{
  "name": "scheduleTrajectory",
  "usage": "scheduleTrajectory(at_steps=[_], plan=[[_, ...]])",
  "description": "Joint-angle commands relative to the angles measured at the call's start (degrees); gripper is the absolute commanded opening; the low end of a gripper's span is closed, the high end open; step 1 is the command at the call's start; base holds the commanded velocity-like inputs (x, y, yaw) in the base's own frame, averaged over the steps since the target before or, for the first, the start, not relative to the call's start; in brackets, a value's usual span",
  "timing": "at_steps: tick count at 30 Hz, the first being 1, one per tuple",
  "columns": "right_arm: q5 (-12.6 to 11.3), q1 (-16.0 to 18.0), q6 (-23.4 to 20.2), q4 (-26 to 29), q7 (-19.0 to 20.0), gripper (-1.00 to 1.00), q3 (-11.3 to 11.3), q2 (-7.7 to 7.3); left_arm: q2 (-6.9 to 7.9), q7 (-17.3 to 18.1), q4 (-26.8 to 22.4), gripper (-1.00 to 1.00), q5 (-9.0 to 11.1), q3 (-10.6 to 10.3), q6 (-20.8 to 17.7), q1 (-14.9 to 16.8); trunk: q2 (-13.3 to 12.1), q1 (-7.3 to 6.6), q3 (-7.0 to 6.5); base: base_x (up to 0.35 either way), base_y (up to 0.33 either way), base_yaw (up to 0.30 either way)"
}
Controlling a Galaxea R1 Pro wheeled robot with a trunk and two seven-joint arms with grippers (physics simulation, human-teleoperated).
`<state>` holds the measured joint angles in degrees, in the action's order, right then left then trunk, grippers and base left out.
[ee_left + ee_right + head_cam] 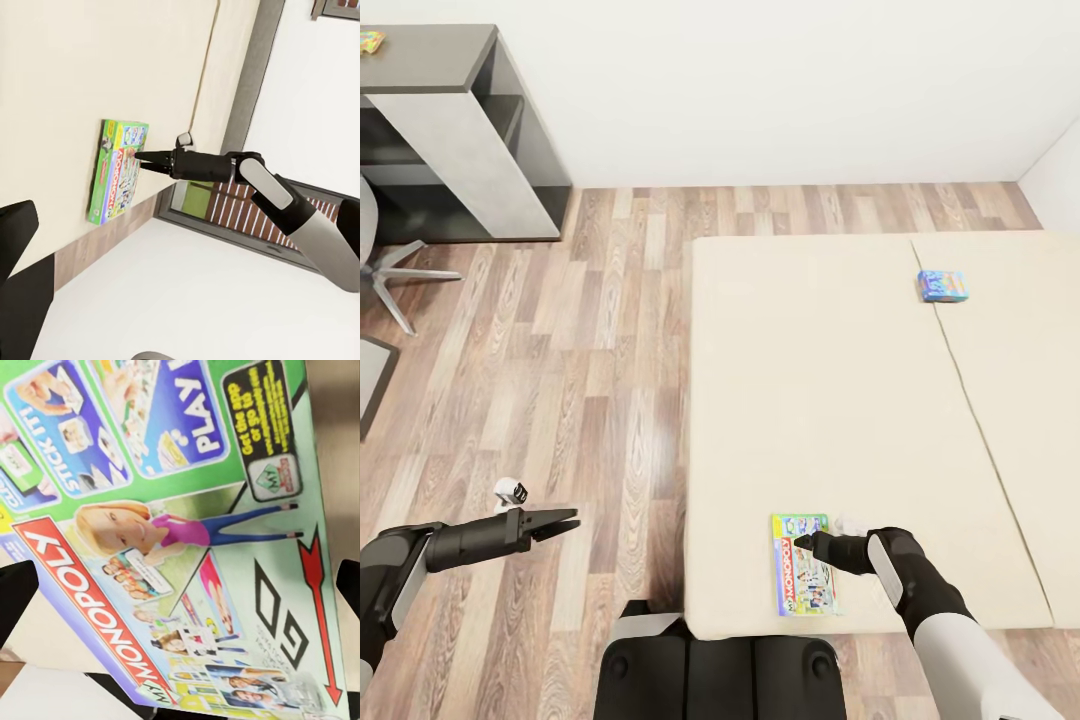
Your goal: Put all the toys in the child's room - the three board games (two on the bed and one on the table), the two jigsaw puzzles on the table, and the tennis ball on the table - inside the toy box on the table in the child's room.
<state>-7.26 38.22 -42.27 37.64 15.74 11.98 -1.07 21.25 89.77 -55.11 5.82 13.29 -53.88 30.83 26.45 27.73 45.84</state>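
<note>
- The Monopoly board game (803, 564) is held by the right gripper above the bed (830, 400), close to the near edge, at about 6 o'clock in the head view; its green cover and red banner read clearly in the right wrist view (180, 555).
- The right gripper (807, 545) holds the box's upper half, tips pointing toward 9 o'clock. Its jaws look narrow in the side-on left wrist view (142, 158), holding the box.
- To do this pick well, I judge the fingers should keep their hold, since the box is already gripped and off the cover.
- The blue board game (941, 286) rests well apart, at about 1 o'clock on the bed.
- The left gripper (565, 522) hovers over the plank floor (560, 380) at 8 o'clock, jaws slightly parted and empty.
- Hard to tell: a small colourful item (370, 41) on the dark desk (430, 60) at 11 o'clock is cut off.
</note>
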Motion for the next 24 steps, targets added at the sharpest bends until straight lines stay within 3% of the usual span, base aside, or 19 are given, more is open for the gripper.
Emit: scheduleTrajectory(at_steps=[1,13,24], plan=[[-0.32,0.01,-0.36,0.06,0.0,1.0,0.15,0.02,0.02,0.23,0.0,1.0,-0.02,-0.02,-0.61,0.02,0.08,0.03,0.05,0.0,0.112,0.0],[-0.36,0.01,-0.36,0.06,0.0,1.0,0.17,0.02,0.02,0.23,0.0,1.0,-0.02,-0.04,-0.61,0.02,0.08,0.03,0.05,0.0,0.094,0.0],[-0.39,0.01,-0.19,0.13,0.08,1.0,0.16,0.02,0.02,0.23,0.0,1.0,-0.02,-0.03,-0.61,0.02,0.08,0.03,0.05,0.0,0.01,0.0]])
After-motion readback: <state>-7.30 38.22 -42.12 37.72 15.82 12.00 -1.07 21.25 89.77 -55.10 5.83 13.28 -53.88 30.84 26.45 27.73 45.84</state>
